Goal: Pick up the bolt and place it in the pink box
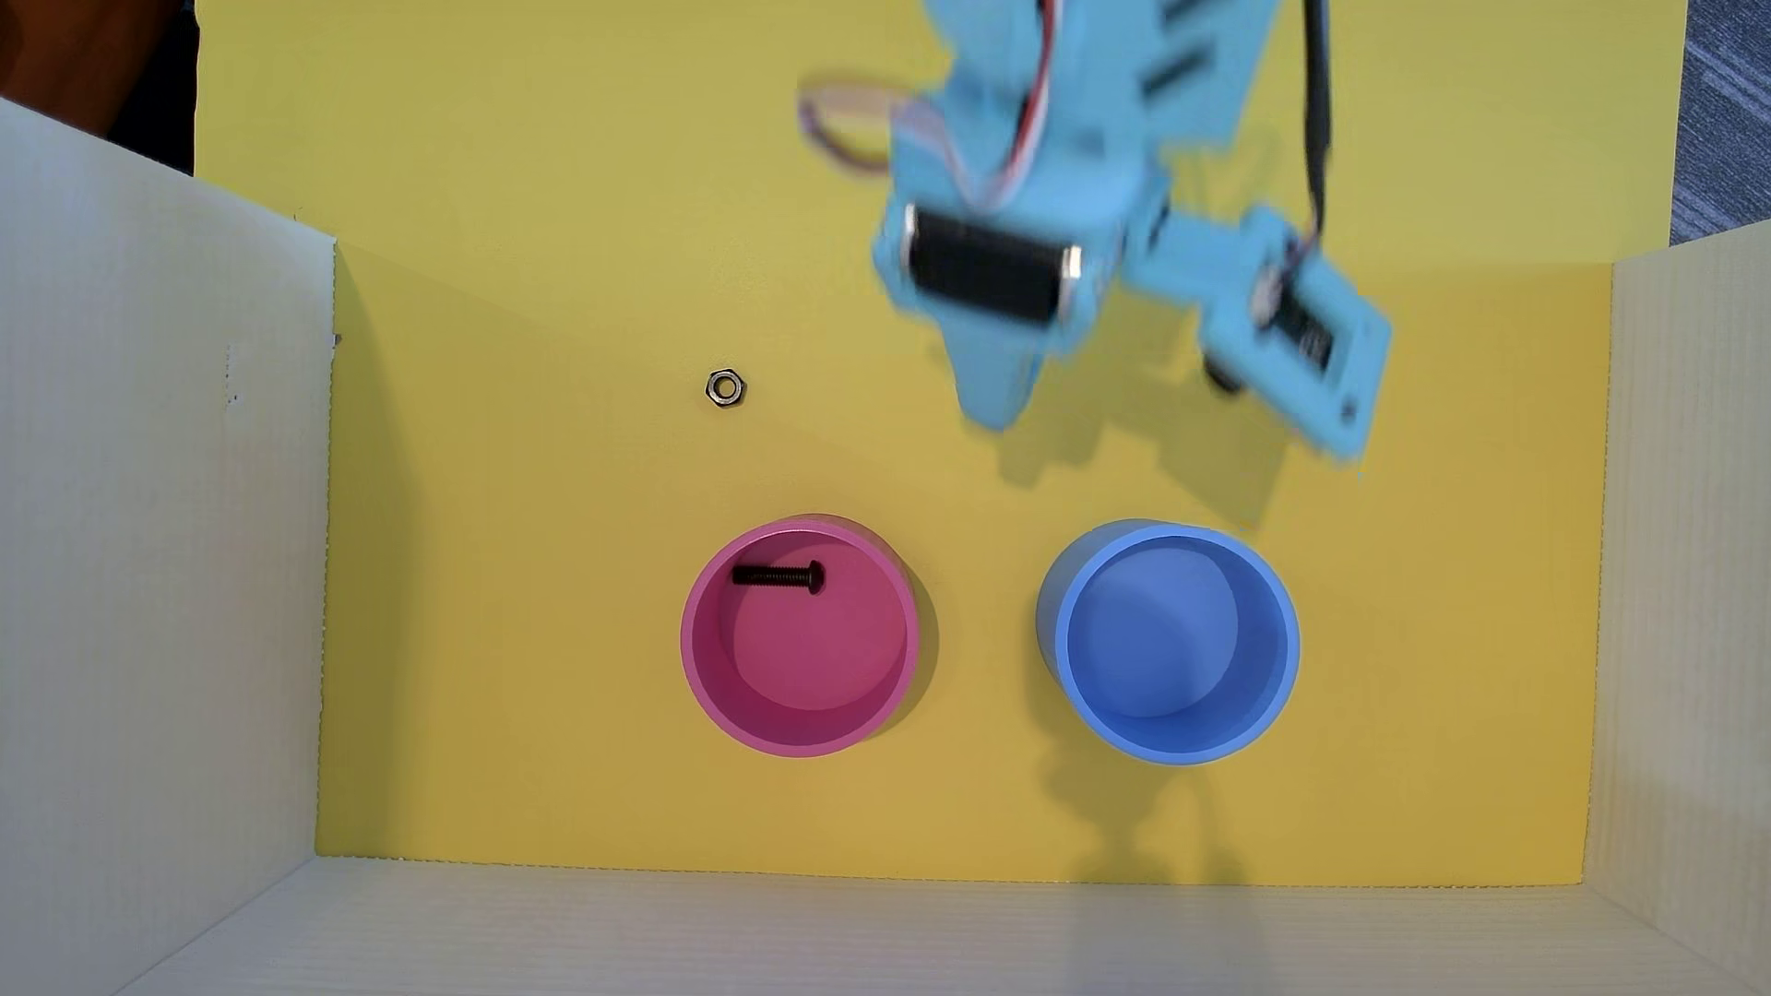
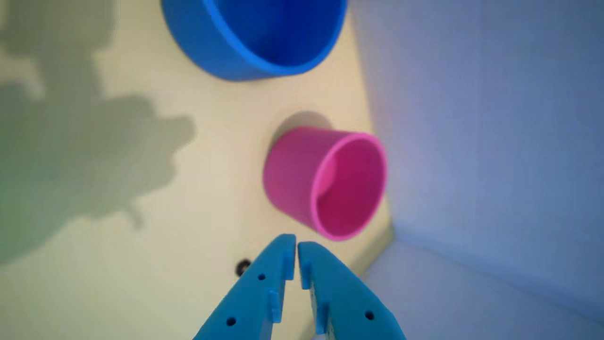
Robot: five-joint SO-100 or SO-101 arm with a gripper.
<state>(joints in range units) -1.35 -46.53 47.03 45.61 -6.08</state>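
Note:
The black bolt lies flat inside the pink box, near its upper inner wall in the overhead view. In the wrist view the pink box shows on its side past the fingertips, and the bolt is hidden there. My light-blue gripper hangs blurred above the yellow floor, up and to the right of the pink box. The wrist view shows the gripper with its two fingers together and nothing between them.
A round blue container stands right of the pink box; the blue container fills the top of the wrist view. A small silver hex nut lies on the yellow floor. White corrugated walls enclose the floor.

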